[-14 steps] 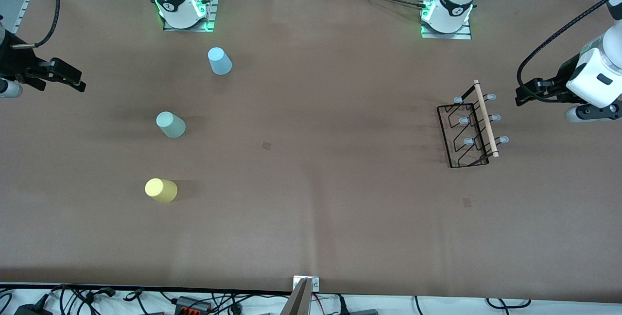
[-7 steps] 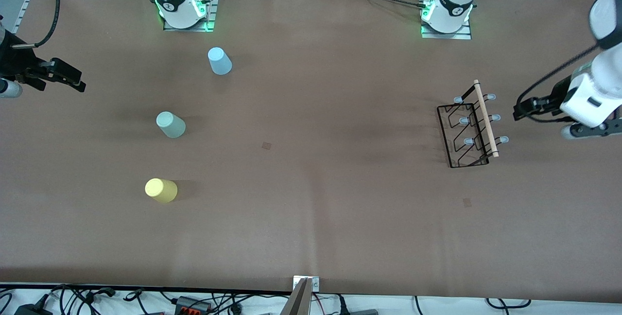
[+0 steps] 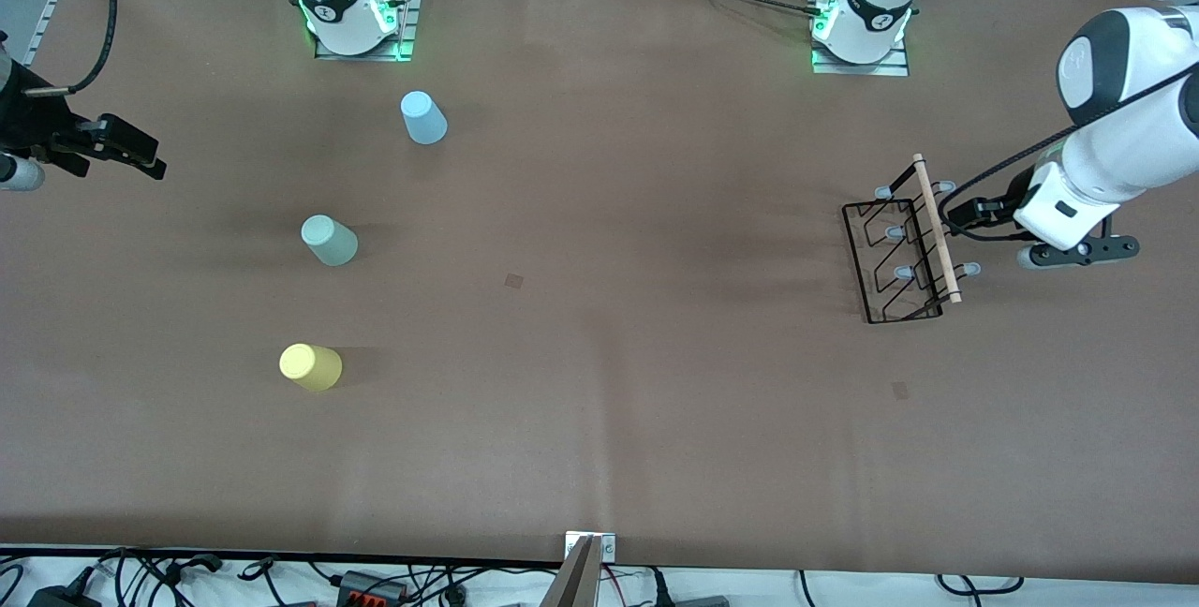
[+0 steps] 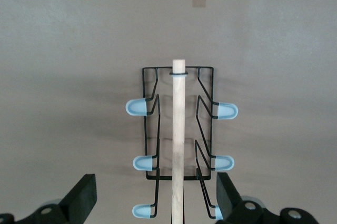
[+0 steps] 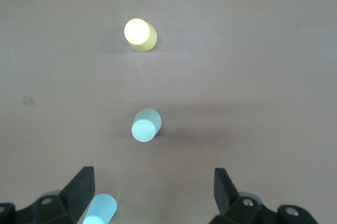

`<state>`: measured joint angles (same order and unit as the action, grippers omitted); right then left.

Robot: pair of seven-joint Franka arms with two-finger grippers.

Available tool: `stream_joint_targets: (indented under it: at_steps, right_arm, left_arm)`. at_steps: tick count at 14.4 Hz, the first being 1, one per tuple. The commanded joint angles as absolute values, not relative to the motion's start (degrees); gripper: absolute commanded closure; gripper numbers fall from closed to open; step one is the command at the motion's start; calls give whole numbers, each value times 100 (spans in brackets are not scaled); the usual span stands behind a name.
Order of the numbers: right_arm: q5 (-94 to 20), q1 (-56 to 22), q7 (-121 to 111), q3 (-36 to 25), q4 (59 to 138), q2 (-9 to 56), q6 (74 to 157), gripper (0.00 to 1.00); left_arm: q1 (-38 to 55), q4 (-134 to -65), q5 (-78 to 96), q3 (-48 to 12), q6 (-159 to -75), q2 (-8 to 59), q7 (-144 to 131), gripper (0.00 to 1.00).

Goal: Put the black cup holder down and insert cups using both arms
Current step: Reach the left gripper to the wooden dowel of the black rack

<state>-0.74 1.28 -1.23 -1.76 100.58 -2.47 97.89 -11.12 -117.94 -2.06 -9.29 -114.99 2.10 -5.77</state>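
Note:
The black cup holder [image 3: 901, 256] stands toward the left arm's end of the table, with a wooden rod [image 3: 936, 228] along its top and pale-tipped pegs. My left gripper [image 3: 967, 214] hovers over its rod end, open; in the left wrist view the left gripper [image 4: 156, 195] has a finger on each side of the rod [image 4: 178, 129], not touching the holder [image 4: 150, 124]. Three cups stand narrow end up toward the right arm's end: light blue [image 3: 423, 117], mint green [image 3: 329, 240], yellow [image 3: 310, 366]. My right gripper [image 3: 131, 153] waits open at that end of the table, holding nothing [image 5: 154, 184].
The two arm bases [image 3: 354, 17] [image 3: 862, 26] stand along the edge farthest from the front camera. Small dark squares mark the brown table cover [image 3: 513, 280] [image 3: 900, 390]. Cables lie along the table edge nearest the front camera [image 3: 187, 574].
The left arm has swung in from the table's end, bringing its open gripper over the cup holder's rod. The right arm and the cups have not moved.

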Motion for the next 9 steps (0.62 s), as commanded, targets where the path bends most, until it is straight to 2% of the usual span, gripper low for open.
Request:
stream_joint_targets:
  at_steps: [1,2,5,7,9]
  right_arm:
    - [-44,202,-185,-132,10143,-142,9905,0]
    - [-35,193,-193,-132,10151,-28,9992,0]
    - [-44,158,-185,-114,10151,307,10055,0]
    - [-53,176,-132,-114,10160,395,10028,0]
    - [-53,167,-114,-114,10247,509,10002,0]
  left_arm:
    - [-1081,-12487,-272,-1063,-12144,-26,-475,1]
    - [-1098,-12646,-272,-1072,-12260,-26,-475,4]
    - [-1116,-12814,-272,-1081,-12296,-18,-518,26]
    - [-1125,-12911,-264,-1072,-12357,-9,-554,28]
    - [-1125,-13034,-264,-1081,-12428,0,-580,34]
